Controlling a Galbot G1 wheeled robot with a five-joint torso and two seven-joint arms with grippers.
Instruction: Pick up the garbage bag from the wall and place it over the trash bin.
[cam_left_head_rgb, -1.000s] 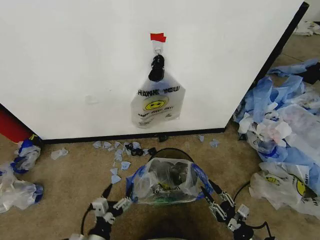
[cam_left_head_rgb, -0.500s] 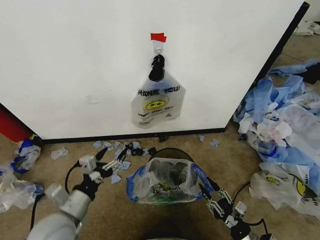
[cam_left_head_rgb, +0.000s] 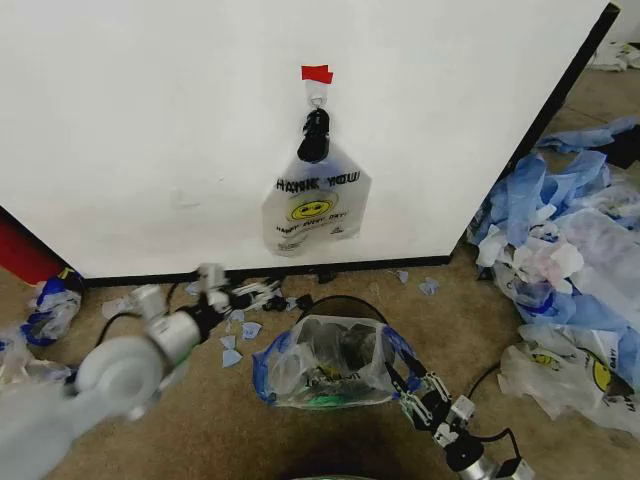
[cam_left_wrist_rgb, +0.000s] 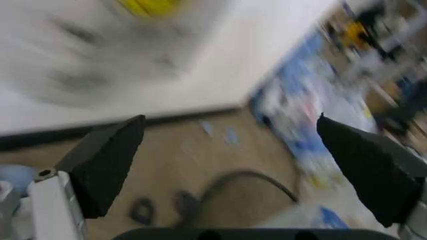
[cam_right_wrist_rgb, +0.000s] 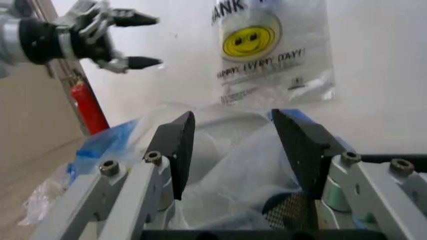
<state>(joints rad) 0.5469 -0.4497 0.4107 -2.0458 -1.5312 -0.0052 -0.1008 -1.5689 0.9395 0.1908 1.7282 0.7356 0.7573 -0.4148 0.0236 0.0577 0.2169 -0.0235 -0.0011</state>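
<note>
The garbage bag (cam_left_head_rgb: 330, 362) with blue handles sits over the black trash bin (cam_left_head_rgb: 340, 305) on the floor, below the white wall (cam_left_head_rgb: 150, 120). The right claw (cam_left_head_rgb: 418, 392) is open, just beside the bag's right edge. The left claw (cam_left_head_rgb: 255, 290) is open too, up left of the bag, apart from it.
</note>
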